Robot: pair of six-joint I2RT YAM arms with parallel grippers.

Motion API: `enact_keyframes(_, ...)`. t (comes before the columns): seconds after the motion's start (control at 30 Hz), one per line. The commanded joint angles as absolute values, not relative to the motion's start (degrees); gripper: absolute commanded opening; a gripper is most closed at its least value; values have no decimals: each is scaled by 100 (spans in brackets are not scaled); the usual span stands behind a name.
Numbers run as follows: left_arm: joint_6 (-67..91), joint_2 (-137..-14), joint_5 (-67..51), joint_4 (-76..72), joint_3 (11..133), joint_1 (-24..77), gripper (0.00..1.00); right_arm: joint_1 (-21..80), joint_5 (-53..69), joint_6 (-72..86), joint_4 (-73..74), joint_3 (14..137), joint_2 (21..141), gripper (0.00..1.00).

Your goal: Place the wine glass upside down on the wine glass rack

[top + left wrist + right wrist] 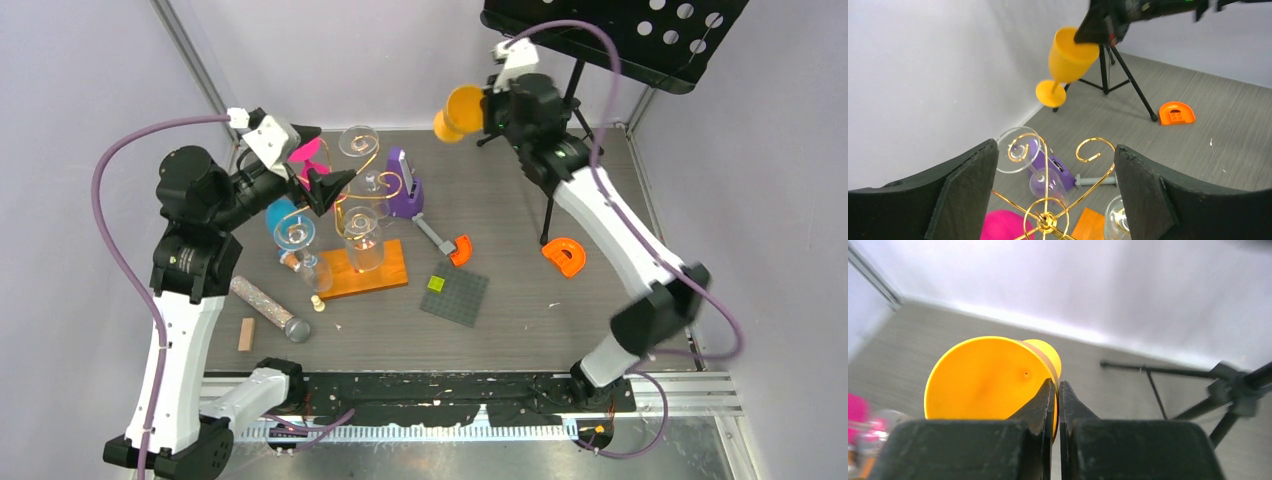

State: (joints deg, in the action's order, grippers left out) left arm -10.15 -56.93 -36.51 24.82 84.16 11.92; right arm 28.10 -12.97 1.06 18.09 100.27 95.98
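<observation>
We have two arms, the left arm point(185, 320) and the right arm point(610, 230), each with white shells on the long links, rounded black joints and a black base at six o'clock in the top view. A lilac cable point(98, 195) loops down from a white camera box point(265, 135) at each wrist. The left gripper point(1055, 145) and right gripper point(1056, 385) carry matte black wedge-shaped fingers point(965, 195) with layered edges.

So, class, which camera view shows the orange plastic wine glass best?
The left wrist view: the orange plastic wine glass shows whole, with bowl, stem and foot, its rim in the right pincer. The top view shows it small; the right wrist view shows only its open bowl and part of the foot.
</observation>
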Motion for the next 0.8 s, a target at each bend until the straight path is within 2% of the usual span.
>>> enact_keyframes(0.0,-608,-5511,-3597,1731,8407,1178,89,2848,-691,402,-155,9266,7957,5)
enact_keyframes(0.13,-240,-5490,-3588,1248,8337,1191,92,2852,1136,956,-1754,8313,7095,5)
enact_keyframes(0.23,-37,-5508,-3537,803,8190,1254,92,2960,2378,1581,-2562,8095,6924,5)
enact_keyframes(0.37,-58,-5433,-3338,270,7876,1514,92,3503,2645,1215,-2927,7920,6802,5)
enact_keyframes(0.6,-228,-5226,-2988,-166,7575,1782,91,4270,2610,117,-2635,7895,6792,5)
enact_keyframes(0.67,-188,-5200,-2784,-196,7545,1785,84,4298,2727,105,-2795,7787,6763,5)
enact_keyframes(0.73,-138,-5175,-2632,-234,7514,1784,70,4306,2795,105,-2888,7701,6729,5)
enact_keyframes(0.77,-102,-5162,-2582,-262,7493,1784,59,4313,2808,105,-2916,7654,6709,5)
